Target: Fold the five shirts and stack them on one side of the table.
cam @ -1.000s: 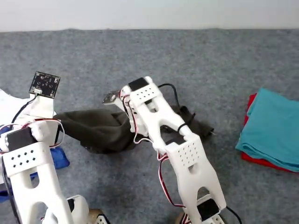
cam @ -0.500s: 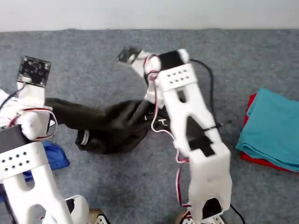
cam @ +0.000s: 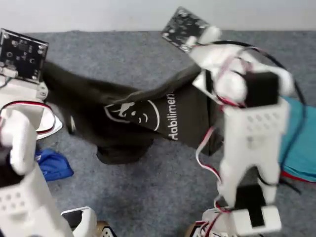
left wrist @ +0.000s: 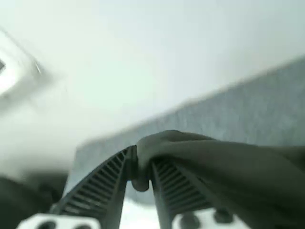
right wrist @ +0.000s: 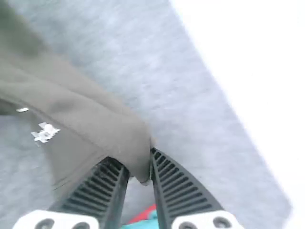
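In the high view, the dark shirt (cam: 143, 118) is hanging stretched between the two arms above the grey desk (cam: 123, 54). Its printed front is facing up and its lower part is seemingly sagging onto the desk. Off the dark shirt's right end, a folded teal shirt (cam: 298, 133) is lying on a red one (cam: 296, 177). Near its left end, a crumpled blue shirt (cam: 52, 165) is waiting.

In the left wrist view, the left end effector (left wrist: 140, 176) is clenching a bunched edge of the dark shirt.

In the right wrist view, the right end effector (right wrist: 140, 171) is pinching the opposite edge.

The step in hand is probably spreading this shirt open. The next move is calling for both arms to lower it flat and taut before any fold.
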